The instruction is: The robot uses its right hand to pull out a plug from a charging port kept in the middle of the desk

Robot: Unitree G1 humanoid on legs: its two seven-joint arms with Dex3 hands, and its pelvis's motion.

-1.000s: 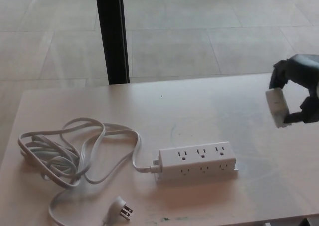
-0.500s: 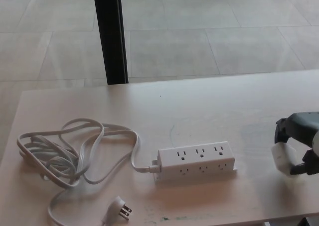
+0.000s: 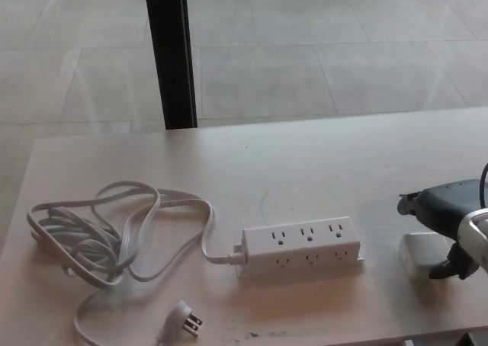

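**Fingers setting the pulled plug down**

Fingers (image 3: 450, 269) of the right hand (image 3: 446, 224) sit loosely around the white plug (image 3: 422, 252), which lies flat on the bench (image 3: 320, 163), right of the power strip (image 3: 302, 245). All sockets look empty, so the pull seems done. Next comes letting go cleanly and lifting away without dragging the plug. Left hand is out of sight
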